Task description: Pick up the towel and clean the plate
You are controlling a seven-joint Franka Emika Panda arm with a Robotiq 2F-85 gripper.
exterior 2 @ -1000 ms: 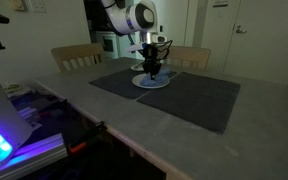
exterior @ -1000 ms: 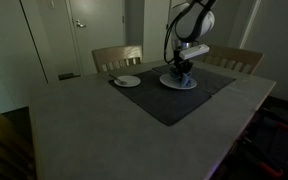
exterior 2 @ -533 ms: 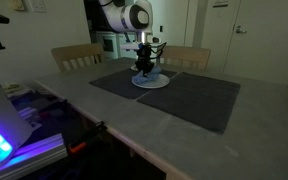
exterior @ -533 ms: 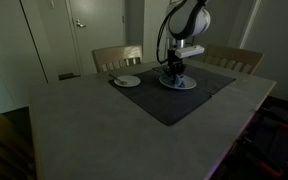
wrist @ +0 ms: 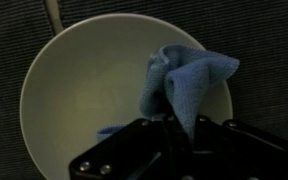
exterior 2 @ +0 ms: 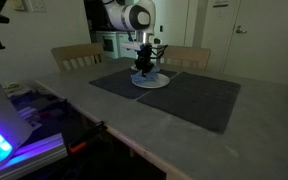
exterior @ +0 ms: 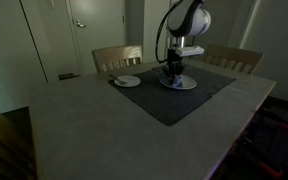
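Observation:
In the wrist view a blue towel [wrist: 189, 85] is bunched between my gripper's [wrist: 184, 128] closed fingers and pressed onto a white plate [wrist: 79, 95] that lies on a dark mat. In both exterior views the gripper [exterior: 173, 74] [exterior 2: 144, 70] points straight down onto that plate [exterior: 187, 85] [exterior 2: 156, 83] on the dark placemat [exterior: 174, 100] [exterior 2: 184, 95]. The towel shows only as a dark blue lump under the fingers there.
A second small white plate [exterior: 127, 81] with something on it lies at the mat's far corner. Wooden chairs [exterior: 116, 56] [exterior 2: 76, 55] stand behind the grey table [exterior: 94, 130]. A device with purple light [exterior 2: 4, 140] sits beside the table's edge.
The gripper with the towel has slid a short way across the plate, leftward in both exterior views, mostly in the first half second. The plate has stayed in place.

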